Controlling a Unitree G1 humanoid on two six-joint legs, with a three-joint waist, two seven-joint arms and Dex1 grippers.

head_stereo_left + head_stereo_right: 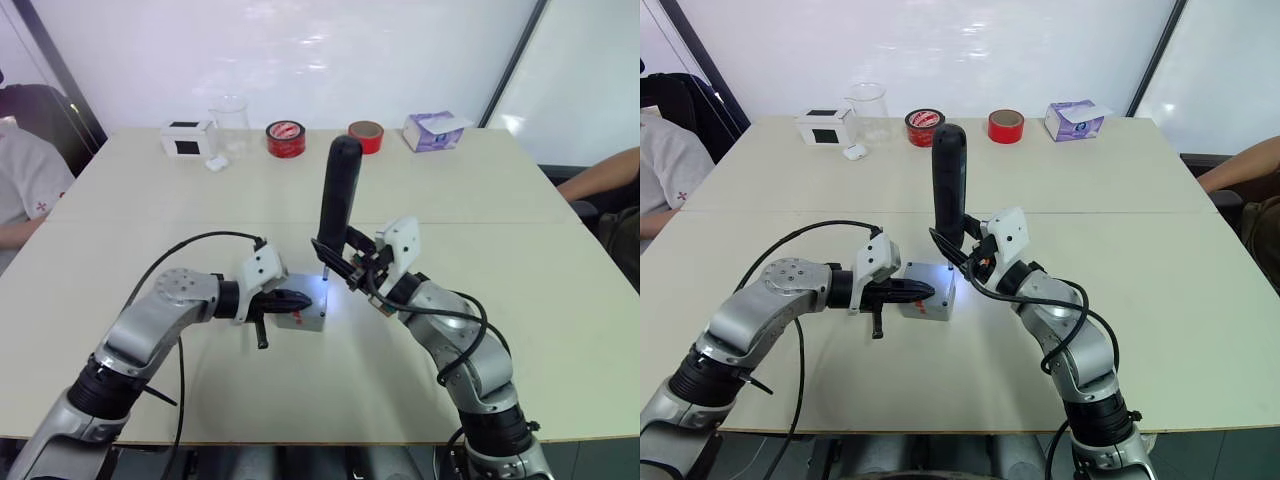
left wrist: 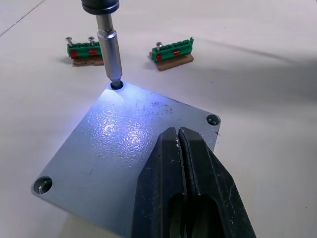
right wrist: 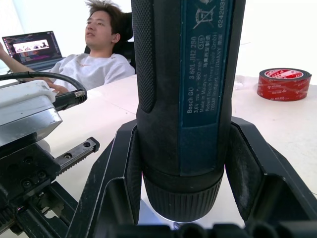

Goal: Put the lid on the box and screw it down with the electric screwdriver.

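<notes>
While screwdriver bit seats in lid, terminal blocks behind.

A pale table is seen. At twelve o'clock a white box, beaker, two red tape rolls and tissue box are lined; centrally, the box is set.

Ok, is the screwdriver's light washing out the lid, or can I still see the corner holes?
Left wrist view: the electric screwdriver throws a bluish-white glare on the lid near its bit, but three corner holes stay readable under the left gripper. Eye views: just a small bright patch beside the right gripper.
</notes>
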